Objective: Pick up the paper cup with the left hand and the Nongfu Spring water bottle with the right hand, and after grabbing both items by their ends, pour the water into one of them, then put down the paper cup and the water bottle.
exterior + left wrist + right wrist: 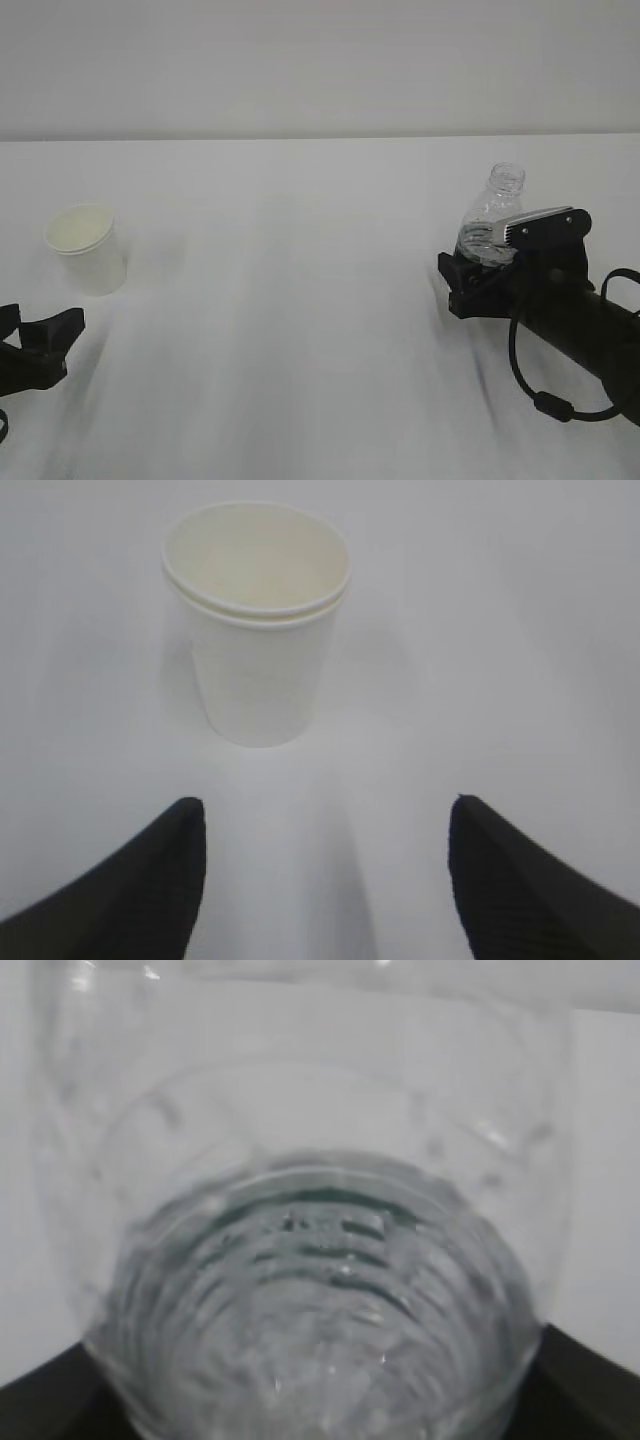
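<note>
White desk (300, 330) against a pale wall (320, 60)

The desk is plain matte white and fills the exterior view from the 6 o'clock edge to a straight line well above the middle. Beyond that line, toward 12 o'clock, stands a bare off-white wall. The light is soft and even, leaving only faint grey shadows on the desk.

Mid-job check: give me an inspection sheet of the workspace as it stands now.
Surface: white table, bare between the arms.
Job's things: paper cup upright, untouched; water bottle capless, upright, between the right end effector's fingers.
Clutter: nothing seen.
Grippers: left end effector open, short of the cup; right end effector around the bottle's lower body, firm grip not confirmed.
Cables: black loop hanging under the right arm.
Surroundings: plain pale wall.
</note>
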Robot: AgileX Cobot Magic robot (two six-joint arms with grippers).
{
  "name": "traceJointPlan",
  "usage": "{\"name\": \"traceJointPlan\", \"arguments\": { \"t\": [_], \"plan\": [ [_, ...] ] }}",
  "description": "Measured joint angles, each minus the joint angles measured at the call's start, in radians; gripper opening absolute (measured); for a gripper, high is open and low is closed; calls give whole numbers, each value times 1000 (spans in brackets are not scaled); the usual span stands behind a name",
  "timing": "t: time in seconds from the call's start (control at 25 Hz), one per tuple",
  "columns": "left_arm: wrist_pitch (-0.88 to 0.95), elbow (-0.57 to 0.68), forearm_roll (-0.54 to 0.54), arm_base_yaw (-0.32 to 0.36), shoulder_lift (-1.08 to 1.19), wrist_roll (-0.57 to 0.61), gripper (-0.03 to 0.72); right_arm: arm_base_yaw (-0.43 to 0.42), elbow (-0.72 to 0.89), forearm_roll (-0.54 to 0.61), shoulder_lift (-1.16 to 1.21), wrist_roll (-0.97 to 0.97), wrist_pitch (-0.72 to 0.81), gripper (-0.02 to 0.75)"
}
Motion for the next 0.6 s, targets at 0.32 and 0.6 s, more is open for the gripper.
{"name": "traceJointPlan", "arguments": {
  "t": [0.32, 0.6],
  "plan": [
    [0, 0, -2, 0, 0, 0, 547, 0, 0, -2, 0, 0, 10, 538],
    [0, 0, -4, 0, 0, 0, 545, 0, 0, -8, 0, 0, 12, 506]
  ]
}}
